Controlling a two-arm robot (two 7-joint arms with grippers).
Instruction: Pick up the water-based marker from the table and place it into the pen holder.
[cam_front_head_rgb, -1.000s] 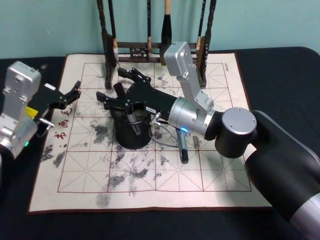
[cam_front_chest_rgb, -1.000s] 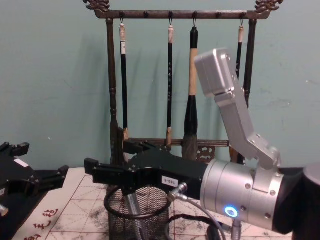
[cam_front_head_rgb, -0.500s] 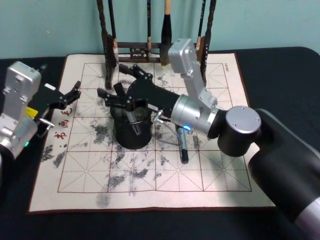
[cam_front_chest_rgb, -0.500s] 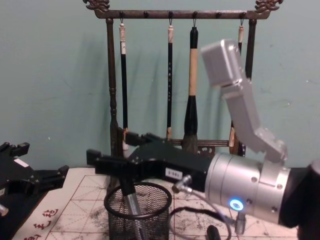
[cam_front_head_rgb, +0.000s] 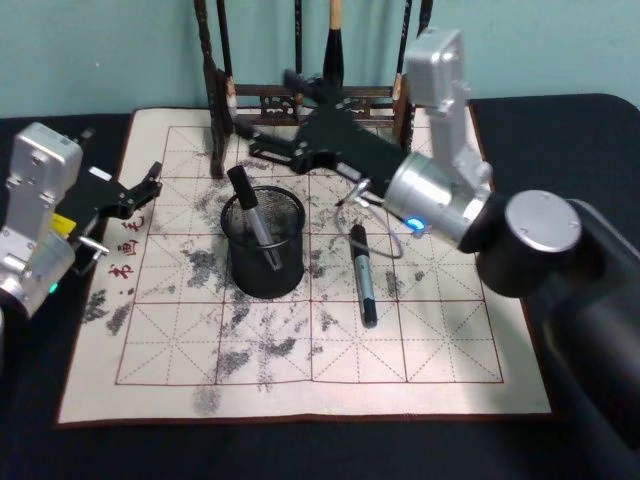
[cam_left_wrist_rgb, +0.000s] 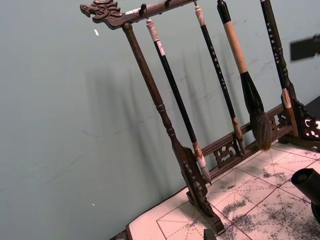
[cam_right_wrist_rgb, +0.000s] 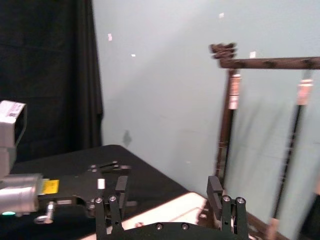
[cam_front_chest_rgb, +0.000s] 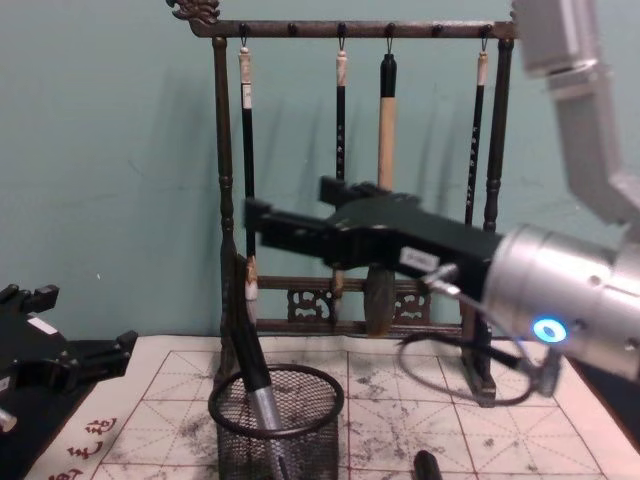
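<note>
The black-draped counter (cam_front_head_rgb: 590, 120) carries a cream calligraphy mat with a red grid and ink smudges (cam_front_head_rgb: 440, 340). The biggest hazard stands at the mat's far edge: the tall dark wooden brush rack (cam_front_chest_rgb: 222, 200) and its hanging brushes (cam_front_chest_rgb: 386, 130). The right hand (cam_right_wrist_rgb: 168, 189) hovers raised just in front of that rack, so a careless swing to the far side could knock the brushes or rock the frame.

Nearer and lower sits the round black wire-mesh pen holder (cam_front_head_rgb: 262, 275). It looks light, and a low pass by the arm could tip it. The grey-barrelled, black-capped marker (cam_front_head_rgb: 250, 205) stands inside it, leaning on the far-left rim with its cap above the edge, so a bump might flip it out. A second dark marker (cam_front_head_rgb: 364, 280) lies on the mat just right of the holder, where the arm's thin cable loop (cam_front_head_rgb: 385, 215) may snag it.

The right hand is spread wide, holding and touching nothing. The left hand (cam_front_head_rgb: 146, 190) is parked at the mat's left edge, fingers apart and empty.
</note>
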